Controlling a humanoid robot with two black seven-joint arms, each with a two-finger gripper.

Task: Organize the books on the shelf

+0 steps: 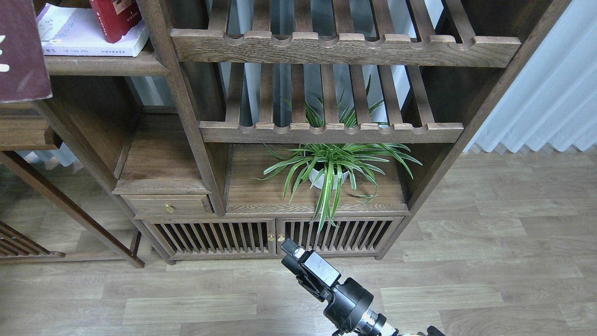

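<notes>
A: Gripper state? The black two-finger right gripper (291, 246) hangs low before the cabinet doors; I cannot tell whether its fingers are parted.

B: Books?

A: Thick red paperback (114, 17) leans on the flat white-lavender paperback (81, 35), at the front edge of the dark-brown plank shelf (105, 65). Dark maroon book (21, 51) is at the left.

shelf (105, 65) worn matt wood; white-lavender book (74, 35) paper; red book (116, 18) glossy cover.

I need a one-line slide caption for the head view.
Right gripper low before the shelf; red book leaning on white-lavender book.
</notes>
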